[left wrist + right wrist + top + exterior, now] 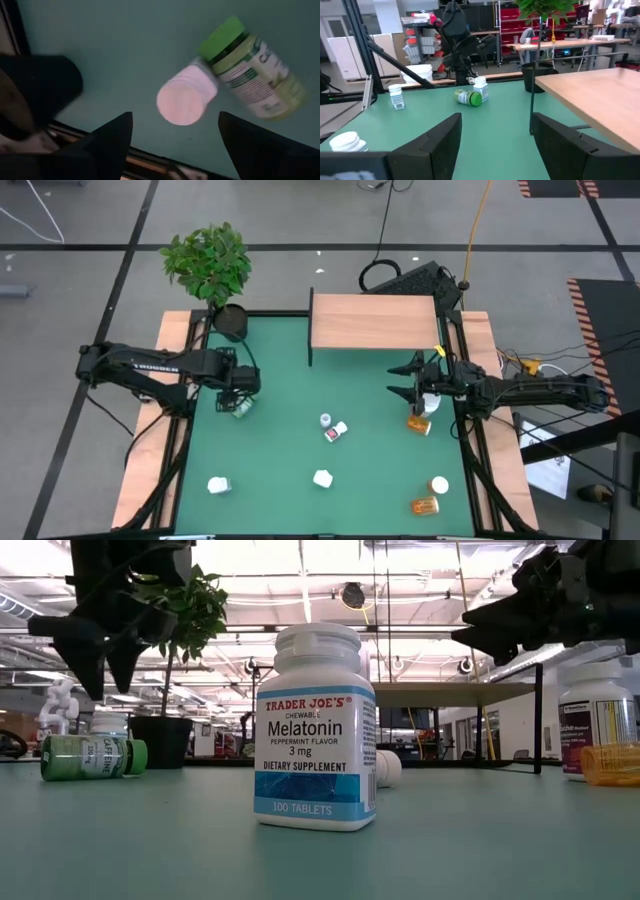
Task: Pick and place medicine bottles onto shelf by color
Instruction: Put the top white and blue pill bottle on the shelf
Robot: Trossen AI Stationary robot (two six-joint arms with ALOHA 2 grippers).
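Observation:
A green-capped bottle (255, 75) lies on its side on the green mat (280, 470), near its left edge. Beside it a white bottle (185, 97) stands upright. My left gripper (175, 117) hangs open above the two, pointing steeply down and touching neither. My right gripper (402, 380) is open and level at the mat's right, just in front of the shelf (375, 320), with nothing between its fingers. An orange bottle (418, 423) and a white one (432, 402) sit below the right arm. Other bottles (330, 426) are scattered over the mat.
A potted plant (210, 265) stands at the far left corner. The Melatonin bottle (316, 725) stands near the mat's front edge. More bottles stand near the front: white ones (218, 485) (440, 485) and an orange one (425, 505). Wooden rails (150, 470) flank the mat.

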